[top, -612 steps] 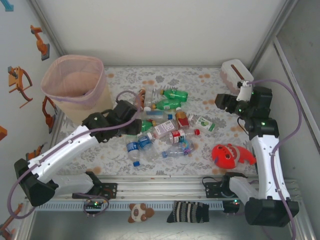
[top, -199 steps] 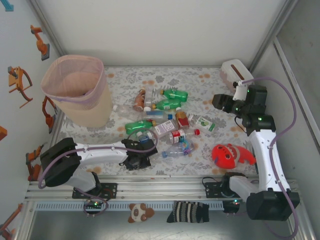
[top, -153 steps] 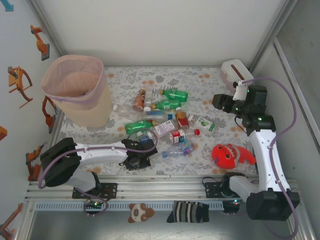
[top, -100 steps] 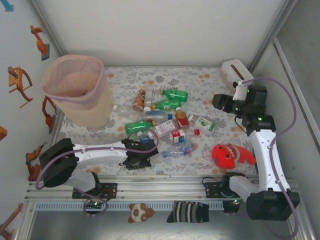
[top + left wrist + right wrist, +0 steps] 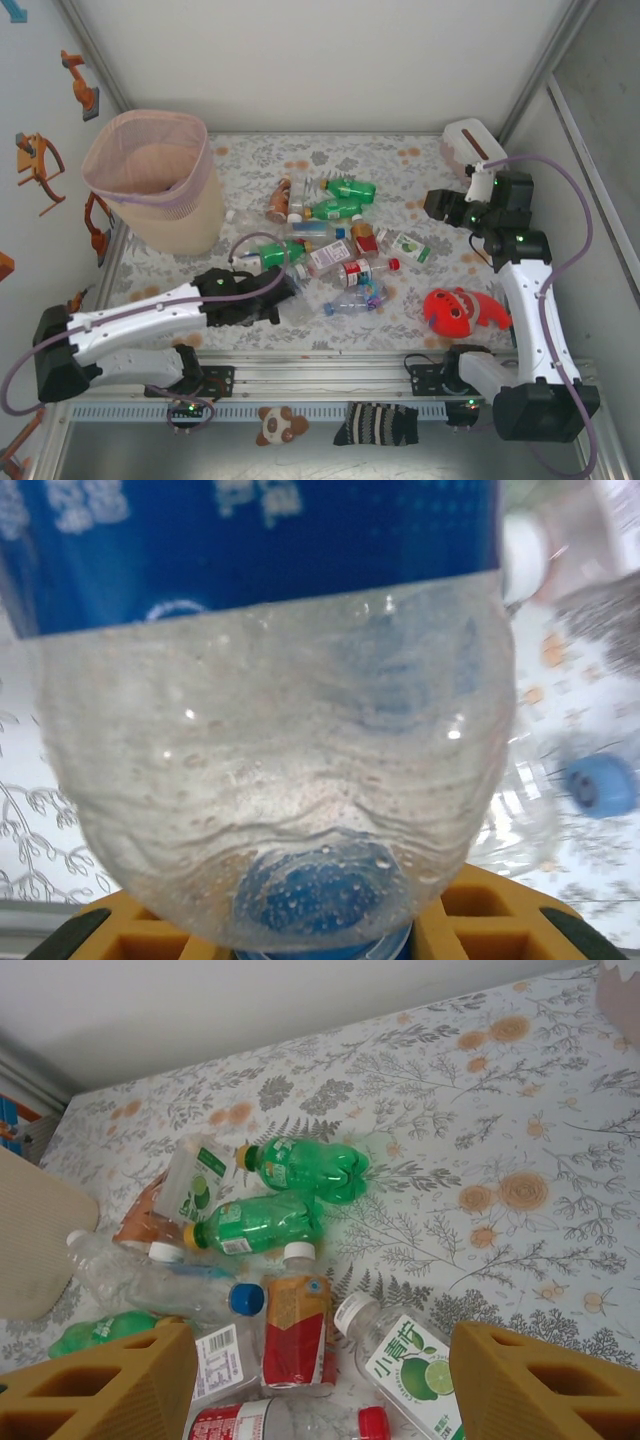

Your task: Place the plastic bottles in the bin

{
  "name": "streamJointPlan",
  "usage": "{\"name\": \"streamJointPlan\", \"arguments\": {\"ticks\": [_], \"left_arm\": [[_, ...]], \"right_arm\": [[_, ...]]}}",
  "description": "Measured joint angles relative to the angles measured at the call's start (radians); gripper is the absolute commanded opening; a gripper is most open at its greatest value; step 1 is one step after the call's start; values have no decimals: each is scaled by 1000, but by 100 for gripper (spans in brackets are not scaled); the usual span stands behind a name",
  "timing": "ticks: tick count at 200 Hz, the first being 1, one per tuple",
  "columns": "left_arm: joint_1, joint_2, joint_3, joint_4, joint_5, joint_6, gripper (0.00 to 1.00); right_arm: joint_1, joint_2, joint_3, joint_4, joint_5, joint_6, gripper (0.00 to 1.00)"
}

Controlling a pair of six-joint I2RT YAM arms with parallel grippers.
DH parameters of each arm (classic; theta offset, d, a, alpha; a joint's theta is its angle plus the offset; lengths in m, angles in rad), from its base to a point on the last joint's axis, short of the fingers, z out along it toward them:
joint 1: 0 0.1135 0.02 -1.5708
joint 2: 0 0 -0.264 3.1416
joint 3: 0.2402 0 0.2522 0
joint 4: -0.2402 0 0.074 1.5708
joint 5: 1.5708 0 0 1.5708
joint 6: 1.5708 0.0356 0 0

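Observation:
A clear bottle with a blue label [image 5: 270, 780] sits close against the left wrist camera, its blue cap down between the yellow fingers [image 5: 500, 925]. My left gripper [image 5: 283, 293] is shut on it at the near left edge of the pile of plastic bottles [image 5: 335, 245]. The pale-pink bin [image 5: 150, 170] stands at the far left. At the right side my right gripper [image 5: 440, 205] hangs open above the mat, nothing between its fingers [image 5: 100, 1385]. Below it lie green bottles [image 5: 262, 1222], a red-labelled bottle [image 5: 295, 1330] and a lime-labelled bottle [image 5: 410, 1365].
A red round toy [image 5: 462, 310] lies on the mat near the right arm. A white-pink tissue box [image 5: 470, 145] stands at the far right corner. Orange toys [image 5: 40, 165] hang on the left wall. A plush [image 5: 280, 425] and a striped sock [image 5: 378, 424] rest on the front ledge.
My left gripper has closed the last bit on the blue-labelled bottle, and the left arm has come down toward the near edge and begun to rise again. The right arm has not moved.

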Motion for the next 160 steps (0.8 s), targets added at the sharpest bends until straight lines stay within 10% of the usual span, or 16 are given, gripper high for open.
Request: {"name": "streamJointPlan", "arguments": {"ticks": [96,160], "left_arm": [[153,-169,256,1,-102,455,3],[440,-26,563,15,-13,806,2]], "right_arm": [[1,-16,0,-14,18,0,67],[1,-16,9,-34,19,0,67]]}}
